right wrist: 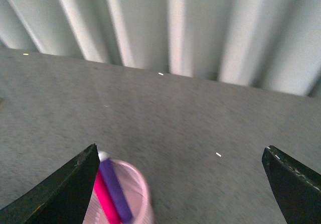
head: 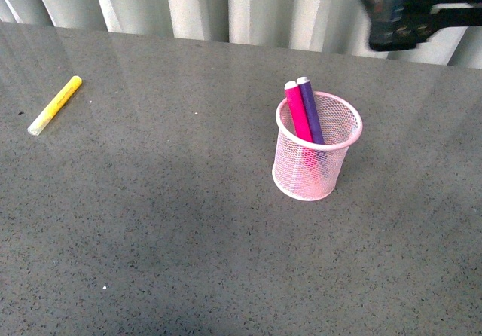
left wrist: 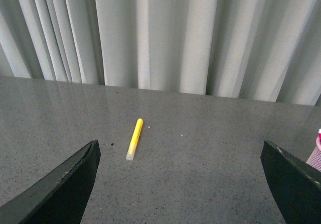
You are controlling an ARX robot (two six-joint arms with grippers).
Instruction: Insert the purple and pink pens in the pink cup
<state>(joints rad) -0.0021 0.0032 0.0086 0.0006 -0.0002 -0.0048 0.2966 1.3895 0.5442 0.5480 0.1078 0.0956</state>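
The pink cup (head: 316, 172) stands upright on the grey table, right of centre. Both pens lean inside it side by side, the pink pen (head: 299, 114) to the left of the purple pen (head: 310, 111), caps poking above the rim. My right gripper (right wrist: 180, 184) is open and empty above the table. In its wrist view the cup (right wrist: 144, 191), the purple pen (right wrist: 114, 191) and the pink pen (right wrist: 105, 204) show beside one finger. My left gripper (left wrist: 180, 184) is open and empty over bare table. A sliver of the cup (left wrist: 316, 157) shows at that view's edge.
A yellow marker (head: 55, 105) lies flat at the far left of the table, also seen as the yellow marker (left wrist: 134, 139) ahead of the left gripper. The right arm's dark body (head: 410, 16) hangs blurred at the top right. Pale curtains (head: 226, 4) run behind the table's far edge.
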